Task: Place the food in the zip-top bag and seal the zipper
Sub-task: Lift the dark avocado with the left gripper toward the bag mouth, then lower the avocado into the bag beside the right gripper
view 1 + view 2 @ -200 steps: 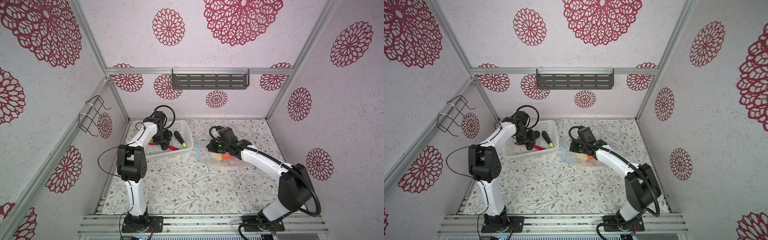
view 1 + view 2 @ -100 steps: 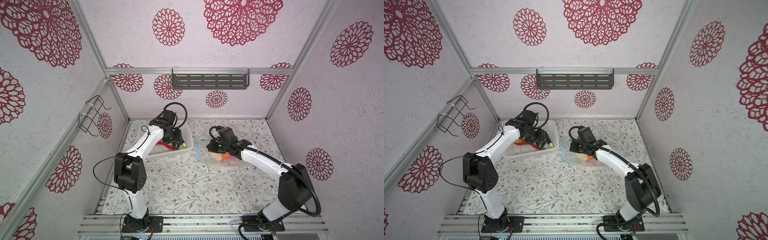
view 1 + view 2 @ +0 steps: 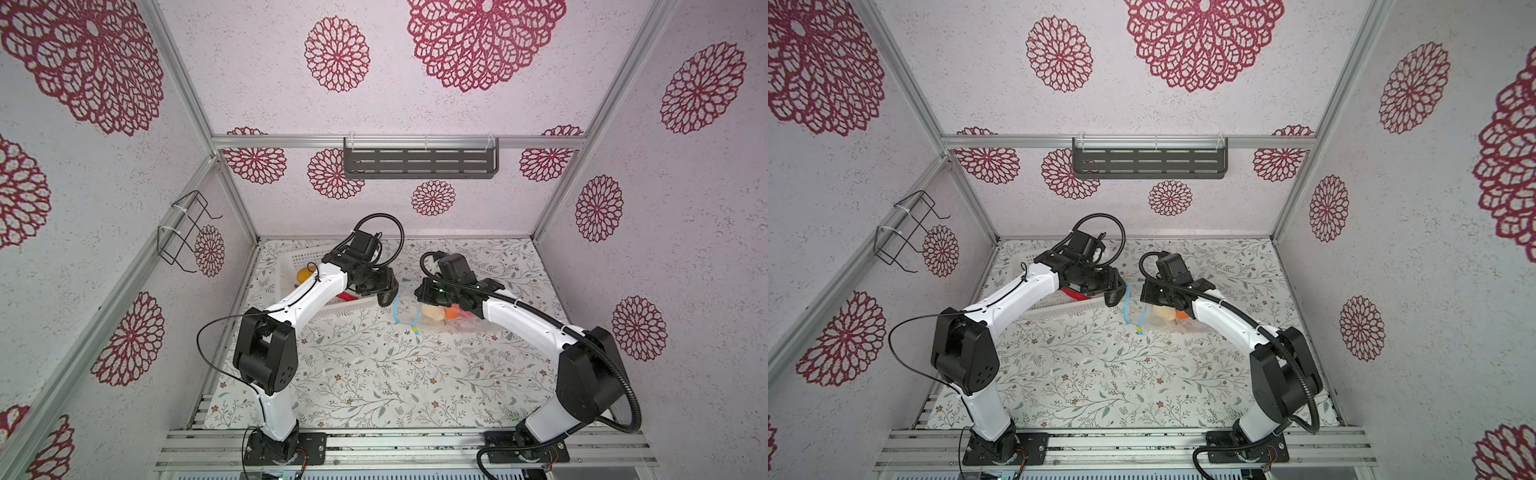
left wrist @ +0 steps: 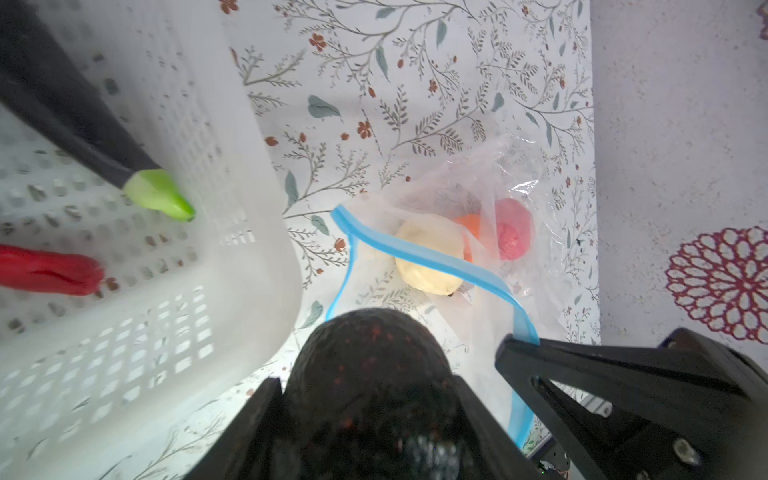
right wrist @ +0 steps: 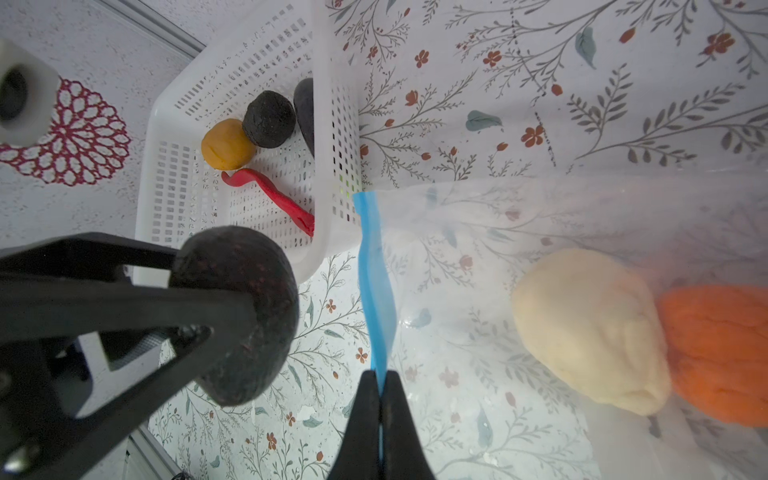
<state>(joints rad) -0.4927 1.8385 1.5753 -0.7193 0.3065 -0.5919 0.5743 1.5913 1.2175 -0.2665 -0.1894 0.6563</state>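
Bag (image 5: 540, 216) on the tabletop (image 5: 540, 83), its zipper (image 5: 374, 291) pinched in the closed right pincer (image 5: 379, 380).
Cream ball (image 5: 590, 332), orange piece (image 5: 719, 353) and pink ball (image 4: 511, 228) lie inside, beyond that pincer; the left pincer (image 3: 382, 291) grips a black lump (image 5: 237, 316) just beside the zipper, with the basket (image 5: 336, 145) and its chilli (image 5: 270, 195) on its far side.
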